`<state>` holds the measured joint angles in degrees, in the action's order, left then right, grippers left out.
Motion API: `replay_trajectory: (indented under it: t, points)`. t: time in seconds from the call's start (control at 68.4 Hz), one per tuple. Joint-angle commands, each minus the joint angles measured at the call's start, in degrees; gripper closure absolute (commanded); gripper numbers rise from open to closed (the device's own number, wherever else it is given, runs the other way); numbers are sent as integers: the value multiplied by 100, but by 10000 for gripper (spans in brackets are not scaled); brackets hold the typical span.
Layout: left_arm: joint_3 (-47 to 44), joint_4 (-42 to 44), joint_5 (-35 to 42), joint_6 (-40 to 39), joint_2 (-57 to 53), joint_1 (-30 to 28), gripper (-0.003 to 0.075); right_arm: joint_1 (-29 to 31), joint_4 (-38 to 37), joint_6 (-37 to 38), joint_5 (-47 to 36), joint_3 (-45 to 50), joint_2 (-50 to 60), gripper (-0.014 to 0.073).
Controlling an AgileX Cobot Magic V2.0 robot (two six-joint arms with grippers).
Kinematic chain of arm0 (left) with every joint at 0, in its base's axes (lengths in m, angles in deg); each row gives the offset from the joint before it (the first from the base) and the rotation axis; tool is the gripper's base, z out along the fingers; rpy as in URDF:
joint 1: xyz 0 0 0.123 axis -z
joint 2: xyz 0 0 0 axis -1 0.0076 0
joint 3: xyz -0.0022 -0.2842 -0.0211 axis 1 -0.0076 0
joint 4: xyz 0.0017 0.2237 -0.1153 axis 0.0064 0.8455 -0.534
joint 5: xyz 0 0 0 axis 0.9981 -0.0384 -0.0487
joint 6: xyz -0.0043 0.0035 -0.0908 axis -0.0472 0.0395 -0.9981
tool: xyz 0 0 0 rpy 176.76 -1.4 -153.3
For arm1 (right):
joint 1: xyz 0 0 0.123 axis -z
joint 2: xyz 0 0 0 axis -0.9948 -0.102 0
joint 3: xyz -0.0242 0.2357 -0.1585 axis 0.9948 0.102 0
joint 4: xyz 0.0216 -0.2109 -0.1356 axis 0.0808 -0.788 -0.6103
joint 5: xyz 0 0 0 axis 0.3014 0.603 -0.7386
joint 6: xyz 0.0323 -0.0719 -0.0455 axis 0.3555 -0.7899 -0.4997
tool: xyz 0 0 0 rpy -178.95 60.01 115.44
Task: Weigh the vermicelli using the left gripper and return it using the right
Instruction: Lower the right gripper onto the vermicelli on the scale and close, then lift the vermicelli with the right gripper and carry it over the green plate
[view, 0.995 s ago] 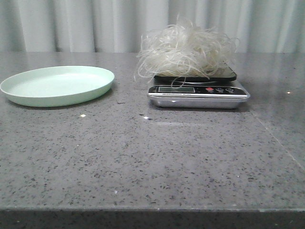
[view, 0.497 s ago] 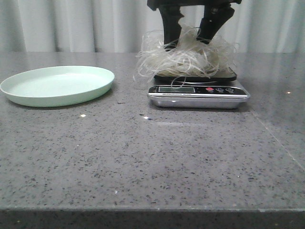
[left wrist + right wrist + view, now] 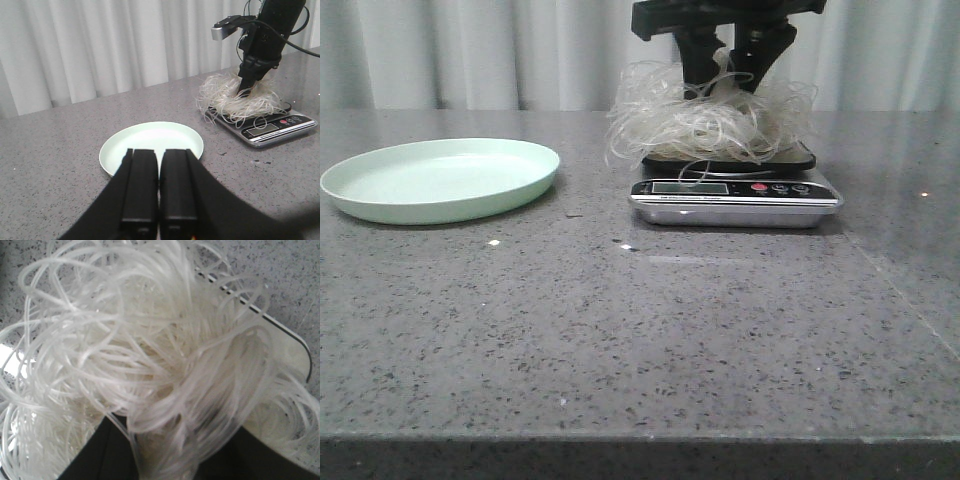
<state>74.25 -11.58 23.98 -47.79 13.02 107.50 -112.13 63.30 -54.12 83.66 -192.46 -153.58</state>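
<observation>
Your right claw (image 3: 723, 82) pinches the vermicelli (image 3: 705, 115) on the scale (image 3: 735, 195); the left claw (image 3: 159, 187), closed and empty, hovers near the green plate (image 3: 440, 178).

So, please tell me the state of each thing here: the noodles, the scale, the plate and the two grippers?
vermicelli: piled on the scale, pinched at the top by the right gripper.
scale: on the table, loaded; its display cannot be read.
plate: empty, flat on the table.
right gripper: lowered into the pile, fingers closed on strands.
left gripper: shut, holding nothing, above the table near the plate.
</observation>
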Motion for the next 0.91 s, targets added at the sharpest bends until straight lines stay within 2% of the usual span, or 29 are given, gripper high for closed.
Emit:
replay_trajectory:
  t: [0.0,0.219,0.395,0.688,0.892]
  points:
    - [139,-42,405,-50,96,-7,586,21,-101,-29,195,-244,301,416]
    - [139,-42,405,-50,96,-7,586,-72,-47,-29,180,-1116,740,416]
    - [139,-42,405,-50,96,-7,586,-423,170,-35,137,-1811,805,416]
    - [139,-42,405,-50,96,-7,586,-1525,255,-228,-890,-1860,469,416]
    - [139,-42,405,-50,96,-7,586,-1822,455,-223,-1344,-1860,-264,416]
